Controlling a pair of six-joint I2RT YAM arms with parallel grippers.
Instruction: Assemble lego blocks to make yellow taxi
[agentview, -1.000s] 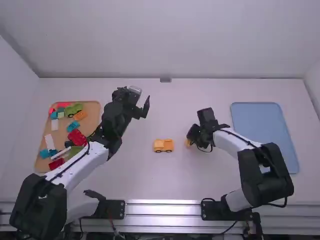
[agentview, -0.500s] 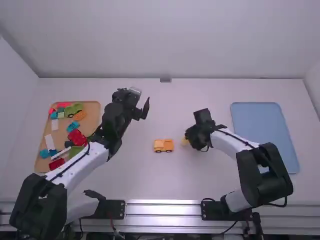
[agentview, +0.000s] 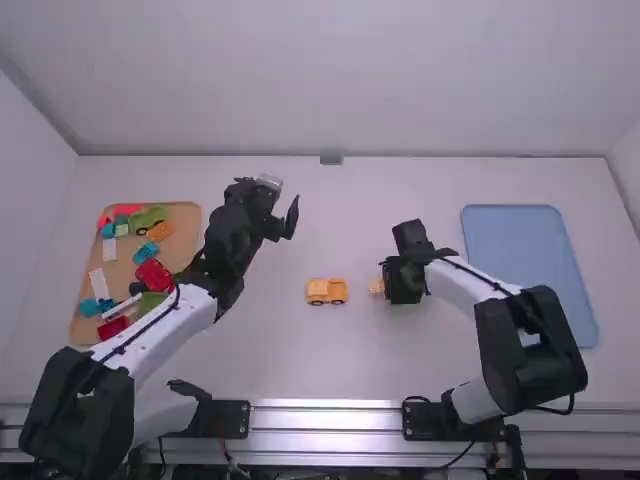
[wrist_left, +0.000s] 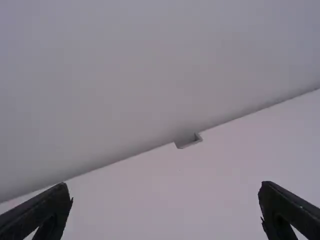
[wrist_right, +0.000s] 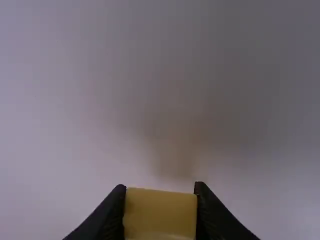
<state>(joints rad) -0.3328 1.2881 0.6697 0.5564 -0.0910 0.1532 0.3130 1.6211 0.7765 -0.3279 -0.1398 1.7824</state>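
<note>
Evidently secured: yellow block (wrist_right: 160, 215) in grip, seating over the wheeled base is the judged step

Right gripper (wrist_right: 160, 186): closed on the yellow block, which sits between the fingertips with a broad face exposed. Wheeled base (agentview: 327, 291): on the table (agentview: 330, 365), near the block and apart from it, on the side towards the left arm. Left gripper (wrist_left: 164, 185): fingers spread wide, well away from the work, between the block tray (agentview: 181, 250) and the far wall.

Recommendations. Before travel, the block should be checked for tilt in the pads; its upper edge looks slightly slanted in the wrist view. It should be carried above the base, squared to the base's long side, and lowered straight down. Pressure is best applied only once the studs and sockets agree. The base appears unsupported and would probably skid or roll under an off-centre push; bracing by the left gripper is advised. Release should follow full, level seating, with the fingers opened evenly
</note>
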